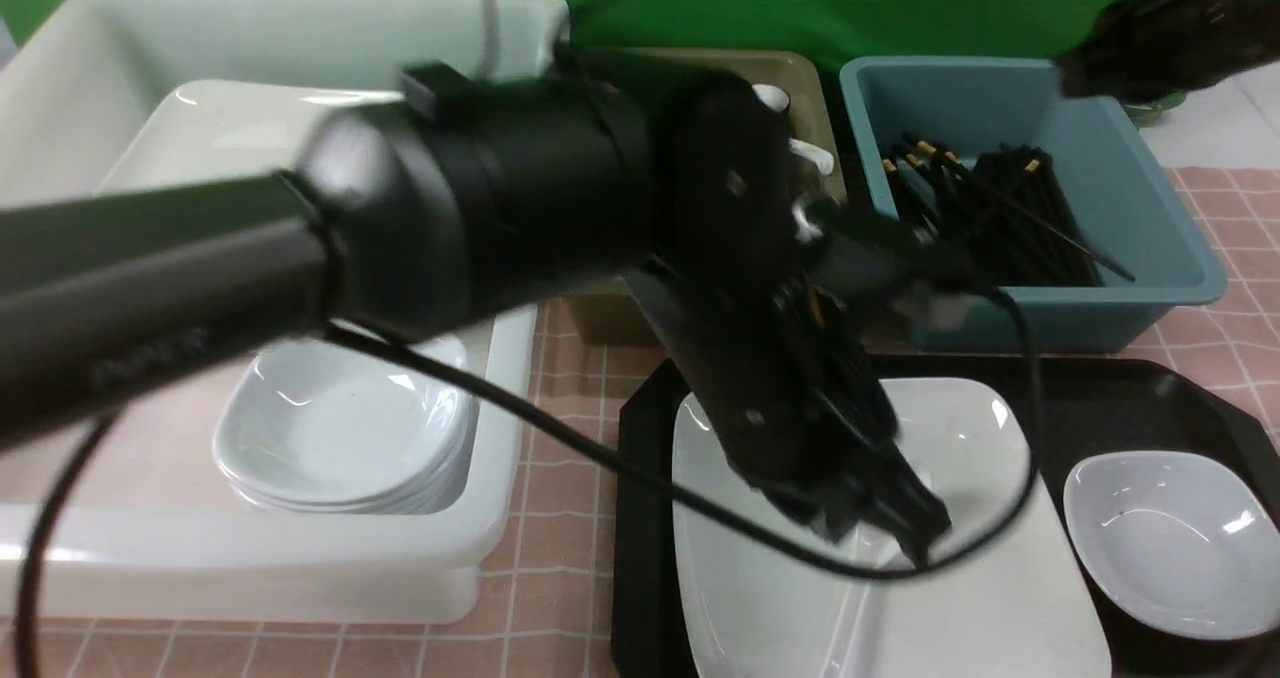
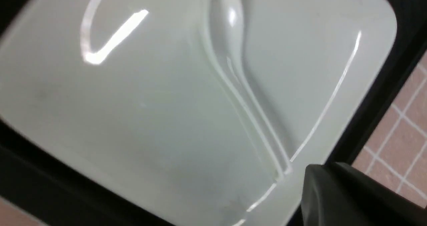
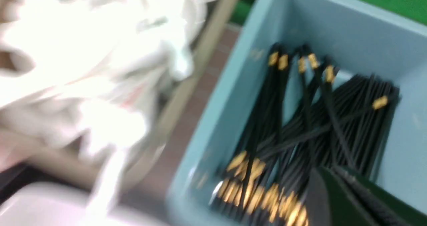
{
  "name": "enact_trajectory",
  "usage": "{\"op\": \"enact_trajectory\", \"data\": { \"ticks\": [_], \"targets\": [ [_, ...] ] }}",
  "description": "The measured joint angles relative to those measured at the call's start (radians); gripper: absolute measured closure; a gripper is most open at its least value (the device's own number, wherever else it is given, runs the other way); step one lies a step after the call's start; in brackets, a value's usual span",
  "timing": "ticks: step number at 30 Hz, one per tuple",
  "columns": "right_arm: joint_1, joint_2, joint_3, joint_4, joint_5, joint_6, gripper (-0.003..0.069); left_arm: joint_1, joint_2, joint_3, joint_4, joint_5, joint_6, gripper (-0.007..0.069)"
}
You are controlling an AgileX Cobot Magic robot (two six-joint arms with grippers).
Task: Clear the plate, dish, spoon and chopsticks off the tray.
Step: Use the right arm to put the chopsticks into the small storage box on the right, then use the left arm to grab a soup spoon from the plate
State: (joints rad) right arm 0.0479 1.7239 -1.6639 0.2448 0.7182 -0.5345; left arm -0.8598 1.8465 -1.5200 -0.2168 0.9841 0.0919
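The large white square plate [image 1: 1000, 598] lies on the black tray [image 1: 1150, 398]. The white spoon [image 2: 233, 52] lies on the plate [image 2: 133, 119]. The small dish [image 1: 1170, 543] sits on the tray to the right of the plate. My left gripper [image 1: 915, 538] hangs low over the middle of the plate, its fingers together and empty; its tip [image 2: 310, 169] is near the spoon's handle end. My right gripper [image 1: 1070, 73] is blurred above the blue bin, and its fingers [image 3: 320, 176] look shut and empty. Several black chopsticks [image 3: 300, 126] lie in that bin; none shows on the tray.
A deep white tub [image 1: 500, 378] at the left holds stacked dishes [image 1: 340, 428] and a plate. An olive bin [image 1: 800, 88] with white spoons stands behind my left arm. The blue bin [image 1: 1150, 258] stands behind the tray. My left arm's cable [image 1: 620, 468] hangs across the plate.
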Motion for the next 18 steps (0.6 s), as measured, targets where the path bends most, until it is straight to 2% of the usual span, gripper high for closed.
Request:
{"op": "enact_trajectory", "data": {
  "ticks": [4,5,6,7,8,12,14,18],
  "targets": [
    [-0.005,-0.136,0.001,-0.024,0.290,0.035,0.0629,-0.043,0.061,0.000,0.065,-0.002,-0.083,0.0546],
    [-0.005,-0.142,0.003,-0.026,0.302,0.038,0.0629,-0.045,0.067,0.000,0.066,-0.002,-0.086,0.0540],
    [-0.005,-0.195,0.031,-0.031,0.380,0.052,0.0629,-0.050,0.093,0.000,0.081,-0.009,-0.104,0.0482],
    [-0.005,-0.200,0.031,-0.031,0.380,0.054,0.0629,-0.049,0.096,0.000,0.084,-0.010,-0.106,0.0473],
    [-0.005,-0.248,0.082,-0.033,0.410,0.056,0.0629,-0.050,0.123,0.000,0.087,-0.031,-0.116,0.0392],
    [-0.006,-0.367,0.228,-0.039,0.410,0.049,0.0629,-0.050,0.173,0.000,0.088,-0.101,-0.122,0.0236],
    [-0.006,-0.429,0.303,-0.039,0.408,0.048,0.0629,-0.050,0.200,0.000,0.092,-0.125,-0.133,0.0183],
    [-0.006,-0.515,0.388,-0.040,0.401,0.046,0.0629,-0.051,0.236,0.000,0.106,-0.160,-0.151,0.0170]
  ]
}}
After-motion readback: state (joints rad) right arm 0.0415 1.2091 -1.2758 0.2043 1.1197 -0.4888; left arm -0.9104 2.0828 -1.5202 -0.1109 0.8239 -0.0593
